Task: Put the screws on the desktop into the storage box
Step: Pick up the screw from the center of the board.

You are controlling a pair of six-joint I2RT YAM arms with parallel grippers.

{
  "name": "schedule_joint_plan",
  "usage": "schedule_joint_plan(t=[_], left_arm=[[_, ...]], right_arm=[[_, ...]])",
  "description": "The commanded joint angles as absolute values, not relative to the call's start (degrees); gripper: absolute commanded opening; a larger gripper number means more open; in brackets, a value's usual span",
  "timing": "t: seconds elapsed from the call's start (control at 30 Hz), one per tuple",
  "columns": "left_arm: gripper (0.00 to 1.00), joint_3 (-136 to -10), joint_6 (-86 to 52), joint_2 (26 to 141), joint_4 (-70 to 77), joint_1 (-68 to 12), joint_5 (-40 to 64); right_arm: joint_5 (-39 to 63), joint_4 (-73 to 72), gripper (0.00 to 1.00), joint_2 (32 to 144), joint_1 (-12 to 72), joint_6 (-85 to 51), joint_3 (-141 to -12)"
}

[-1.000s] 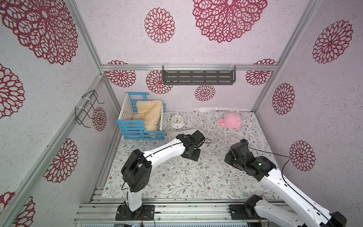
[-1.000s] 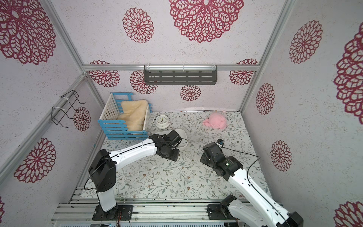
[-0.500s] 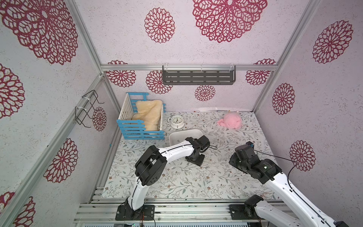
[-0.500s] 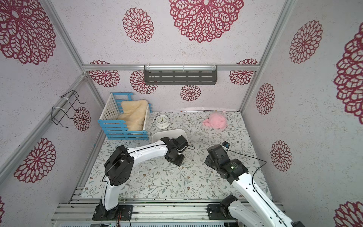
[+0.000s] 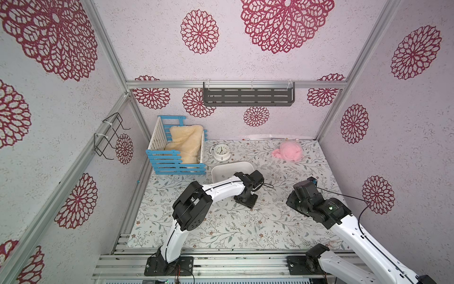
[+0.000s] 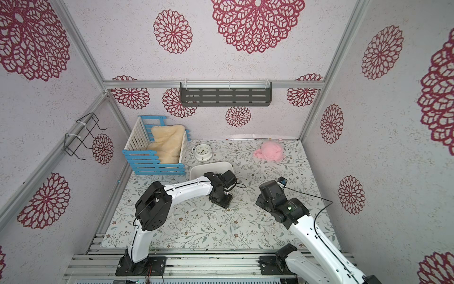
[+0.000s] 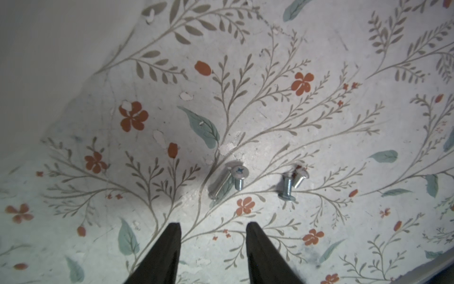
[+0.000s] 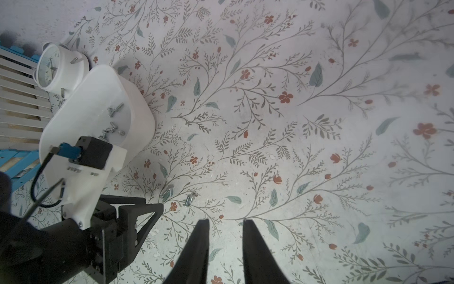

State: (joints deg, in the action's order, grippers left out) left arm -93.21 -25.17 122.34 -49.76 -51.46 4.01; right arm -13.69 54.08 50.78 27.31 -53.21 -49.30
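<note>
Two pairs of small silver screws lie on the leafy desktop [image 5: 245,221]: one pair [image 7: 229,180] straight ahead of my left gripper [image 7: 212,228], the other [image 7: 291,183] a little to its side. That gripper is open and empty, low over the desktop just in front of the white storage box [image 5: 221,172]. In the right wrist view the same screws [image 8: 168,191] lie beside the left gripper's black finger [image 8: 147,214], and several screws [image 8: 113,127] rest inside the storage box [image 8: 98,93]. My right gripper [image 8: 226,222] hovers open and empty to the right of them.
A round white clock [image 5: 221,152] stands just behind the box. A blue-and-white crate [image 5: 177,167] with cream fleece sits at the back left, and a pink cloth [image 5: 288,151] at the back right. A grey shelf [image 5: 248,97] hangs on the back wall.
My left arm has swung away from over the storage box and come down to the desktop in front of it. The right arm has drawn back slightly toward its base.
</note>
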Motion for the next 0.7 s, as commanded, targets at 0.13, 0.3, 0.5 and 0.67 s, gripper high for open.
schedule_joint_plan(t=[0.13, 0.3, 0.5, 0.67], left_arm=[[0.48, -95.67, -24.32, 124.31, -49.53, -52.15, 4.14], [0.48, -96.58, -24.12, 125.57, -49.48, -52.2, 4.19], [0.47, -96.56, -23.99, 126.68, -49.48, -52.18, 4.08], [0.44, -96.44, -23.84, 127.17, -49.49, -52.2, 4.1]], right_arm=[[-13.89, 52.04, 0.28, 50.97, 26.72, -52.39, -49.57], [-13.73, 51.88, 0.28, 51.1, 26.64, -52.28, -49.6], [-13.54, 51.76, 0.28, 51.15, 26.62, -52.29, -49.45], [-13.22, 51.26, 0.28, 51.24, 26.54, -52.24, -49.1]])
